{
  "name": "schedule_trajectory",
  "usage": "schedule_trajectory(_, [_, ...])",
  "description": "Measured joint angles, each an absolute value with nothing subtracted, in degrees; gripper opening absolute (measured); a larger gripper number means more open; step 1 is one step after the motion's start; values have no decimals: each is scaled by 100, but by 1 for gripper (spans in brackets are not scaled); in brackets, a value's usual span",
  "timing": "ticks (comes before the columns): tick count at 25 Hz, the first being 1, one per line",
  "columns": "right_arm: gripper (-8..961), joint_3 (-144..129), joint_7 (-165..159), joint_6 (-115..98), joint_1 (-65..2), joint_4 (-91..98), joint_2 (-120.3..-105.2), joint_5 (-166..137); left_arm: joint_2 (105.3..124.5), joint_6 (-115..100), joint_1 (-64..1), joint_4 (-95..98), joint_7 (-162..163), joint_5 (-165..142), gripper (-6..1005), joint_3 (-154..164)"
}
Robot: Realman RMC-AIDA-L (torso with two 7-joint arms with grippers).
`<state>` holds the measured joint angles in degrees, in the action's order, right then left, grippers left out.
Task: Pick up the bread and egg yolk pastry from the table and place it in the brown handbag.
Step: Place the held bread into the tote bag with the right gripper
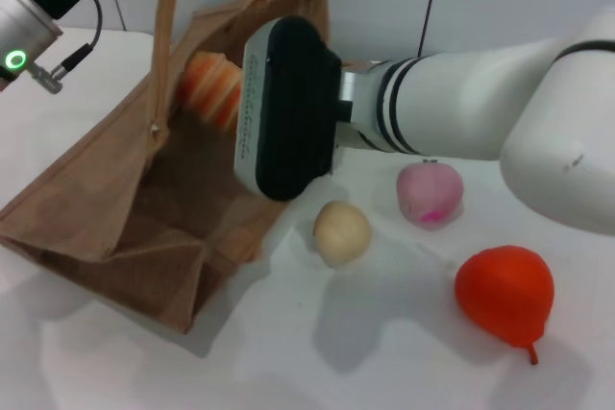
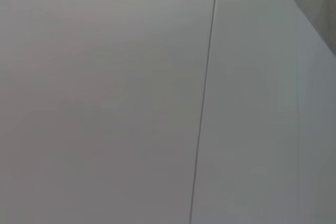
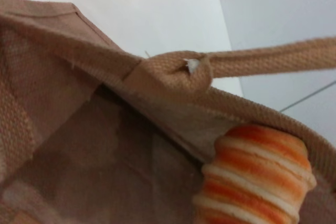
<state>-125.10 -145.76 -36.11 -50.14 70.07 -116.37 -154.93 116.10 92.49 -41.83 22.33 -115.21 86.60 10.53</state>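
Head view, right gripper (image 1: pixel 231 93) w/ orange-cream ridged bread (image 1: pixel 213 88) reaching into tan woven handbag (image 1: pixel 144 228), grip state not showing, pale round egg yolk pastry (image 1: pixel 341 231) lying beside bag.

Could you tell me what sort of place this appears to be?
Probably a lab or test setup: a plain white table against bare white walls, with toy-like foods such as the egg yolk pastry and a brown handbag laid out.
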Motion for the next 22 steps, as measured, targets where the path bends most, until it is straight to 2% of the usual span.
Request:
schedule_trajectory(14, [257, -13278, -14393, -1859, -5207, 5774, -11648, -16095, 11619, 9240, -4419, 2157, -11473, 8650, 92, 1264])
schedule_trajectory(22, [250, -13711, -13461, -551, -5053, 5161, -11654, -16101, 11619, 9267, -4458, 2144, -11470, 8654, 93, 1266])
